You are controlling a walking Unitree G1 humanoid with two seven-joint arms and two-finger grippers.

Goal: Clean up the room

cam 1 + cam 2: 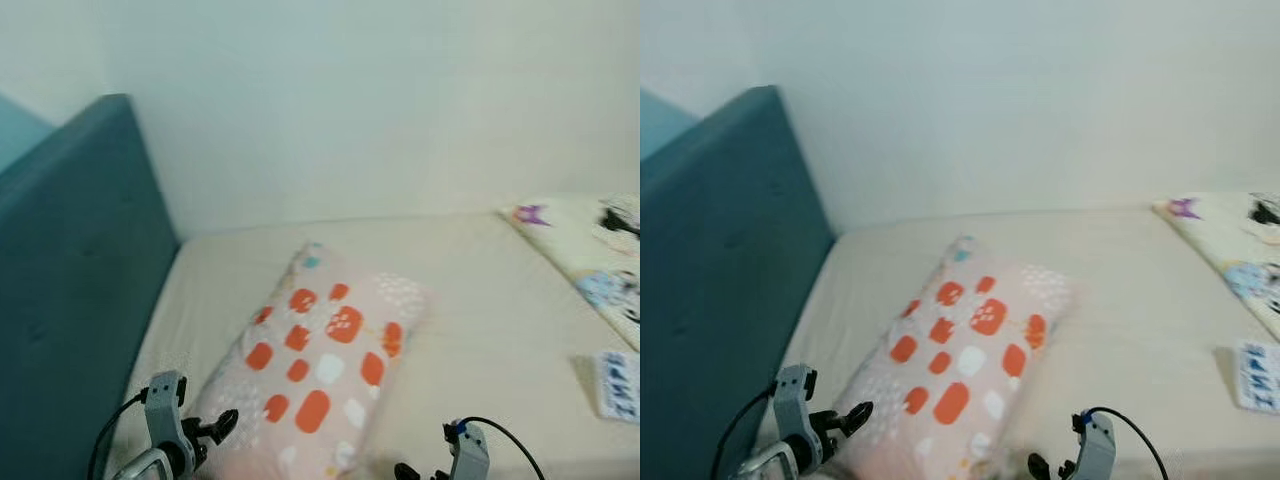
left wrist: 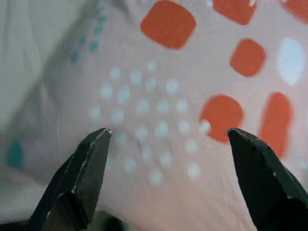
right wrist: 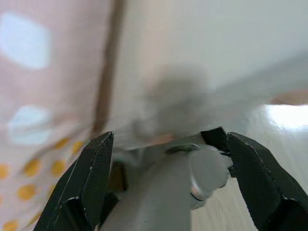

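Cream bed (image 1: 480, 300), teal headboard (image 1: 70, 280)

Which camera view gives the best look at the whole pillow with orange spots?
The left eye view shows the pillow best: nearly its full length lies on the bed, beside the teal headboard. The right eye view shows much the same. The left wrist view gives a close patch; the right wrist view, a blurred edge.
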